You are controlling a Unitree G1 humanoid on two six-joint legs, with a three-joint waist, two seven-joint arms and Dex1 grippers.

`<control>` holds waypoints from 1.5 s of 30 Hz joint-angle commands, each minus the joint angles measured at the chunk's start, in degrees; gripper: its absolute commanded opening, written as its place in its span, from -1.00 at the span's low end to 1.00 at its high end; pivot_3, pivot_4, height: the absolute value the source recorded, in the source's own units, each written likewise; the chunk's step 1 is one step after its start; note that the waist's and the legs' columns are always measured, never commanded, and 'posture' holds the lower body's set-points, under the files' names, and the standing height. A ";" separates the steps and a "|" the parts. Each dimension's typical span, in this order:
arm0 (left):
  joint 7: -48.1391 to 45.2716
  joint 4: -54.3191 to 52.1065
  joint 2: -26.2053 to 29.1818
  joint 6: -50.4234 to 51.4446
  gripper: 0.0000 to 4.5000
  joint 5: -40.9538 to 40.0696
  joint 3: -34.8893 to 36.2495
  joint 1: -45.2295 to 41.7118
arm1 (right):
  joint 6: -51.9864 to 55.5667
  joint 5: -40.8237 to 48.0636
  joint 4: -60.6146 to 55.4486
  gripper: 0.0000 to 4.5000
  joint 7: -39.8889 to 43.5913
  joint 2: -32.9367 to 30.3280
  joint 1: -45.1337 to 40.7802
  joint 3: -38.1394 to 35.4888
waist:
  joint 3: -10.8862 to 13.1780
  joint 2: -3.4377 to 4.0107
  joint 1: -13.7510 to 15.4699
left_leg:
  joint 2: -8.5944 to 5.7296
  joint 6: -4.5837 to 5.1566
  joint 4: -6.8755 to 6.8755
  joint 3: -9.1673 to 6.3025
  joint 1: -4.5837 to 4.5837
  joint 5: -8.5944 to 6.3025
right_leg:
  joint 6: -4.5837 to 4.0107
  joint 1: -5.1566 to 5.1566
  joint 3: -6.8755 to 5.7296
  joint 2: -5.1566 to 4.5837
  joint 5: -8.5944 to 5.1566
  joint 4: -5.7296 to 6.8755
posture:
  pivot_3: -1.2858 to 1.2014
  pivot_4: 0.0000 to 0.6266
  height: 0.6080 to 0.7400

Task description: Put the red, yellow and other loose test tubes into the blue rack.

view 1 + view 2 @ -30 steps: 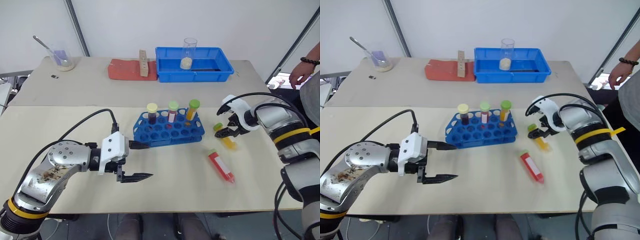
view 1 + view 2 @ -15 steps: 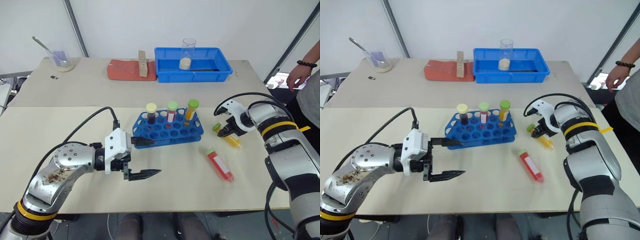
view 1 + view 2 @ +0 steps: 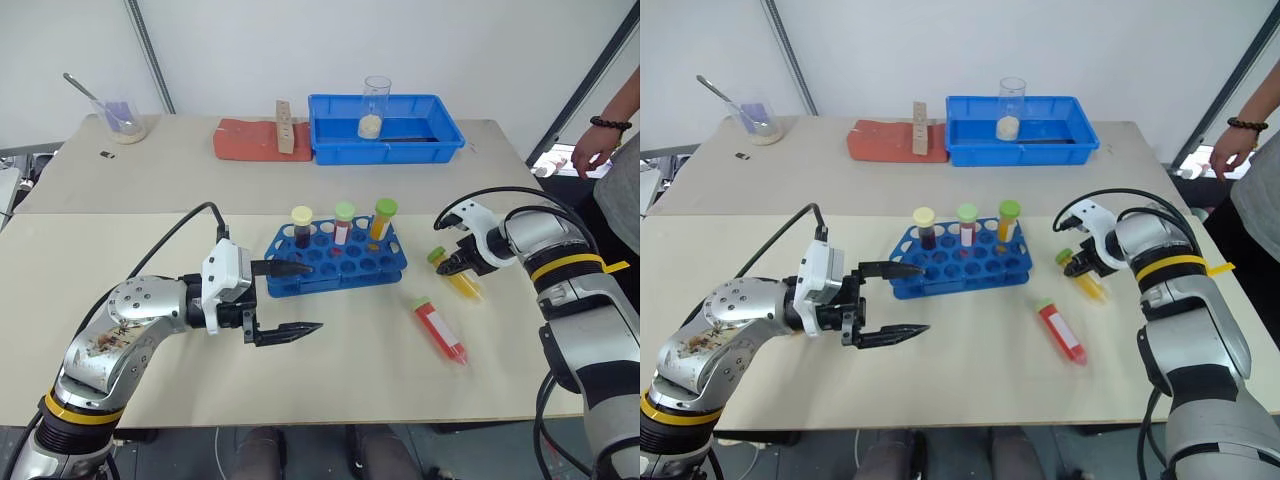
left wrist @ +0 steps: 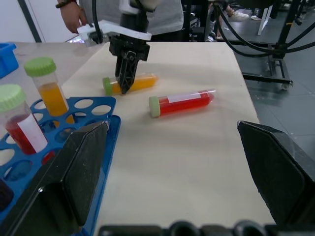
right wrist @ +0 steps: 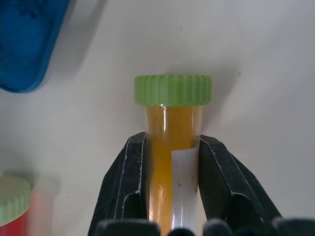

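Note:
The blue rack (image 3: pixel 335 262) stands mid-table with three capped tubes upright in its back row. To its right a yellow test tube (image 3: pixel 458 279) with a green cap lies on the table, and my right gripper (image 3: pixel 449 264) is shut on it. In the right wrist view both fingers (image 5: pixel 129 182) press the sides of the yellow tube (image 5: pixel 173 128) just below its cap. The red test tube (image 3: pixel 440 329) lies loose nearer the front edge. My left gripper (image 3: pixel 312 297) stands open with nothing in it, level at the rack's front left corner.
At the back stand a blue bin (image 3: pixel 440 135) holding a glass beaker (image 3: pixel 376 106), a red block (image 3: pixel 250 138) with a wooden piece (image 3: pixel 286 126), and a glass with a spoon (image 3: pixel 122 118). A person's hand (image 3: pixel 590 148) hangs at the far right.
My right gripper has shut on the yellow tube, which still lies where it was. The left gripper has drifted slightly up and towards the rack, staying open.

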 commanded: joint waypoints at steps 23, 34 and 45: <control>-0.43 6.21 -1.50 -2.80 1.00 2.09 1.92 -4.09 | 6.66 16.25 -56.27 -0.56 -6.31 -8.48 20.81 -29.09 | 0.00 0.00 0.61 | -0.01 0.01 -0.05 -0.14 -0.10 -0.01 | 0.07 -0.02 -0.07 0.01 -0.02 -0.03 | 0.03 -0.52 1.00; -3.49 8.01 -0.58 -3.17 1.00 3.17 1.00 -5.41 | -19.29 20.20 -78.14 -0.56 -27.37 20.55 42.01 -32.86 | 0.00 0.00 -0.01 | 0.00 -0.08 0.04 -0.20 0.03 0.22 | 0.50 0.09 -0.08 0.04 -0.07 0.05 | 0.03 -0.52 1.00; -3.00 7.48 -1.51 -2.01 1.00 2.60 0.00 -6.78 | -46.25 13.74 -60.86 -0.56 -38.17 29.39 46.80 -24.92 | -0.01 0.01 -0.16 | 0.01 -0.09 0.03 -0.16 0.02 0.38 | 0.33 0.08 -0.06 0.04 0.16 0.01 | 0.03 -0.52 1.00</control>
